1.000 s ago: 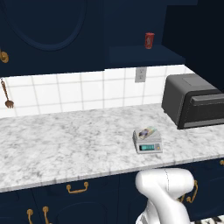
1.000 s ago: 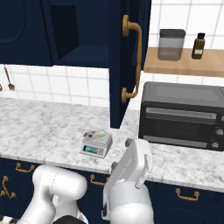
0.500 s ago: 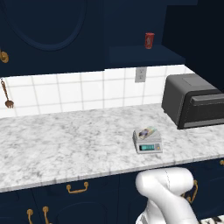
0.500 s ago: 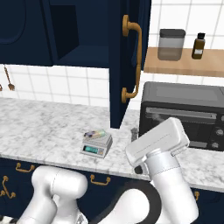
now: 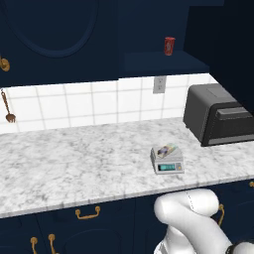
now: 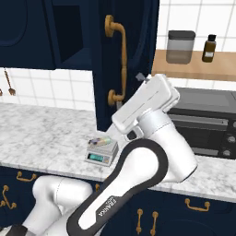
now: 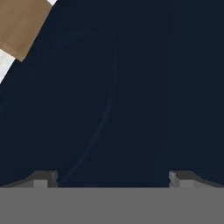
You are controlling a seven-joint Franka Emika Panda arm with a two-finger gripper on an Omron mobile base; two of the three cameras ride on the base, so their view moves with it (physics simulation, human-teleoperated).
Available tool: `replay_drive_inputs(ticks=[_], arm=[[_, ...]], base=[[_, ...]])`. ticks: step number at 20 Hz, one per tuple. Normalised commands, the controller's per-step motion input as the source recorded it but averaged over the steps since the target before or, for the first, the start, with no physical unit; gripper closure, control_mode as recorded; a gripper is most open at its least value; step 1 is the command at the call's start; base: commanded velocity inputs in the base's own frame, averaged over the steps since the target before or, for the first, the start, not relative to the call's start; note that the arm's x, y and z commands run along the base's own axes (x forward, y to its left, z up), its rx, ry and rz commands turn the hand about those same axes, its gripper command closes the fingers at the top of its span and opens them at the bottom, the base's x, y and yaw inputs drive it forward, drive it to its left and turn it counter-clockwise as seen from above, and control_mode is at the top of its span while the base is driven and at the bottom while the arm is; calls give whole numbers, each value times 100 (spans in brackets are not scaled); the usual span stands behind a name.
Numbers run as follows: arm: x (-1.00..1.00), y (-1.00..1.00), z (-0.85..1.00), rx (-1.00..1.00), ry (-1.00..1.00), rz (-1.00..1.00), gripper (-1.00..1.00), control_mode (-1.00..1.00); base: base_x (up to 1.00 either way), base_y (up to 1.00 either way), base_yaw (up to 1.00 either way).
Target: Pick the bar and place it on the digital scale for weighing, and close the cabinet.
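Note:
The pale wrapped bar [image 5: 166, 149] lies on the top plate of the small grey digital scale [image 5: 167, 161], whose teal display faces the counter's front edge; the bar [image 6: 100, 140] and the scale [image 6: 101, 152] also appear in the right base view. The navy upper cabinet's door [image 6: 138, 50] stands open, jutting out over the counter with its brass handle [image 6: 120, 60] facing right. My gripper [image 6: 140, 77] is raised close to that door's right face, well above the scale. In the hand view the door's oval panel [image 7: 113, 87] looms close, and my gripper [image 7: 113, 177] is open and holds nothing.
A red can [image 5: 169, 45] stands on the open cabinet's shelf [image 5: 163, 63]. A dark toaster oven [image 5: 221, 121] sits right of the scale. A wooden shelf [image 6: 198, 69] holds a jar [image 6: 180, 46] and a bottle [image 6: 209, 48]. A fork [image 5: 7, 106] hangs on the tiled wall.
My arm has swung up from low by the counter's front to beside the open cabinet door. The bar and scale have not moved.

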Motion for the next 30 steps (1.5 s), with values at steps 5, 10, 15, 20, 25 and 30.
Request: replay_drive_inputs(ticks=[5, 10, 15, 20, 25, 30], arm=[[52, 100, 31, -6, -3, 9, -100, -100], [100, 100, 10, -4, 0, -3, -100, -100], [100, 100, 0, -3, 0, -17, -100, -100], [100, 82, 0, -12, 2, -26, -100, -100], [93, 39, 0, -9, 11, -21, -100, -100], [64, 0, 0, 0, 14, -12, -100, -100]], base=[[0, 0, 0], [0, 0, 0], [0, 0, 0], [0, 0, 0], [0, 0, 0], [0, 0, 0]])
